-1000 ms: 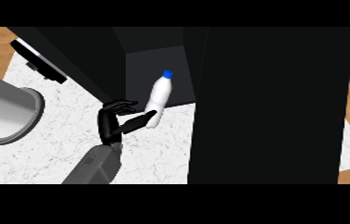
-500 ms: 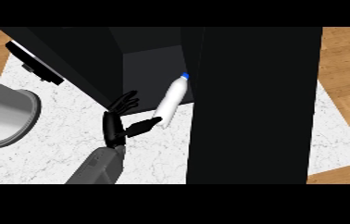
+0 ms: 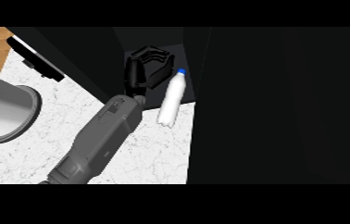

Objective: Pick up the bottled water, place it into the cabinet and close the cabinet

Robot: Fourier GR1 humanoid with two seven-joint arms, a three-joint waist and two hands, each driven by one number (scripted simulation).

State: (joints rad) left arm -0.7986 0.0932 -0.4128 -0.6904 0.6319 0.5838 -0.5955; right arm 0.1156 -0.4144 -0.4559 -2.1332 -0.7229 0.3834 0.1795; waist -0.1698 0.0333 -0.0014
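Left hand [image 3: 146, 70]: fingers curled, holding nothing | bottle [image 3: 171, 98]: just right of it, apart, leaning, blue cap toward cabinet [image 3: 273, 102] | right hand: out of view

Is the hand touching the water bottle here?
Apart. The head view shows dark cabinet interior between the left hand and the water bottle.
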